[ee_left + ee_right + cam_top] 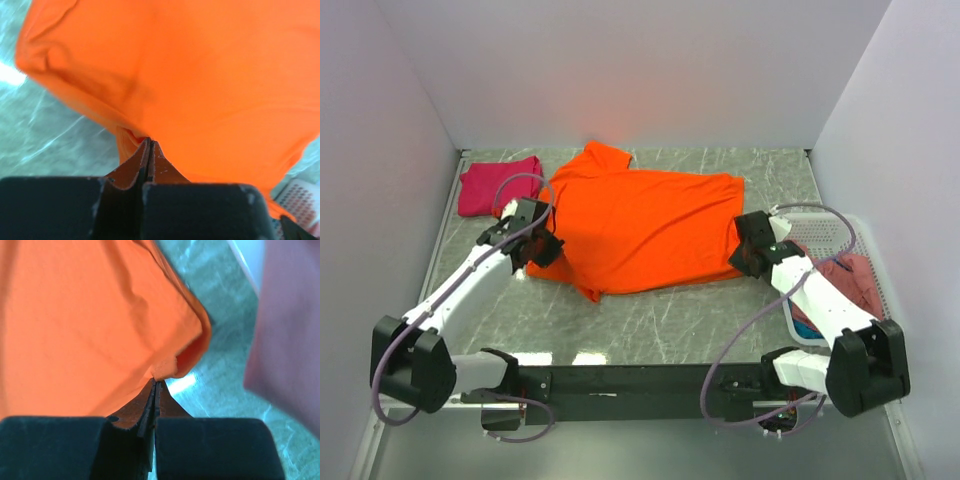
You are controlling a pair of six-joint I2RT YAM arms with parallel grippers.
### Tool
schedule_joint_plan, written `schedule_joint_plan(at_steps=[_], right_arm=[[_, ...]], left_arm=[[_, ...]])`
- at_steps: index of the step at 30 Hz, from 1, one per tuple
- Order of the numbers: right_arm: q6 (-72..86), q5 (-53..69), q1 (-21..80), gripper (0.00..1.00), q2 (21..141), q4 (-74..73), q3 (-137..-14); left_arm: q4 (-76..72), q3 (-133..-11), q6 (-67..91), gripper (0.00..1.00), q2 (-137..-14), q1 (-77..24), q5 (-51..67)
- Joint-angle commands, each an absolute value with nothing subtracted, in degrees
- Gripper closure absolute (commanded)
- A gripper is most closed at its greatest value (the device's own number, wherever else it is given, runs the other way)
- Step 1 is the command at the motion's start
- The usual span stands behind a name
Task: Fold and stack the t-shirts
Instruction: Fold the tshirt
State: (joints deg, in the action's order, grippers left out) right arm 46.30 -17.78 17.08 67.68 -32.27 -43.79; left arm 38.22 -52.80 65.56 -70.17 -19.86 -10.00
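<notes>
A bright orange t-shirt [640, 225] lies spread across the middle of the table, its sleeve toward the back left. My left gripper [544, 247] is at the shirt's left edge, and in the left wrist view its tips [150, 143] are shut on a pinch of orange cloth [200, 75]. My right gripper [747, 252] is at the shirt's right edge. Its tips [156, 383] are shut on a lifted corner of the orange t-shirt [90, 330]. A folded magenta-pink t-shirt [500, 186] rests at the back left. A dusty rose-pink shirt [847, 278] and a bit of blue cloth [805, 328] sit in the basket.
A white lattice basket [823, 232] stands at the right edge of the table, behind my right arm; its corner [300, 195] shows in the left wrist view. White walls close in the table on three sides. A pink blur [290, 340] hangs close on the right of the right wrist view.
</notes>
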Motion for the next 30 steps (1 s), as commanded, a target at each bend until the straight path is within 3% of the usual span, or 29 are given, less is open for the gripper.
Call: schedule_joint_plan(at_steps=[1, 10, 30], right_arm=[[43.2, -15.5, 14.9, 1.0, 70.8, -31.5, -49.4], [37.8, -13.8, 12.1, 1.0, 82.3, -31.6, -60.8], [33.2, -11.1, 6.5, 1.0, 99.0, -30.6, -75.8]], left_arm=[[33.3, -58.0, 63.2, 0.99, -73.1, -18.2, -11.0], [27.3, -65.4, 61.6, 0.99, -82.2, -11.5, -8.0], [24.4, -87.4, 54.7, 0.99, -105.8, -8.0, -9.2]])
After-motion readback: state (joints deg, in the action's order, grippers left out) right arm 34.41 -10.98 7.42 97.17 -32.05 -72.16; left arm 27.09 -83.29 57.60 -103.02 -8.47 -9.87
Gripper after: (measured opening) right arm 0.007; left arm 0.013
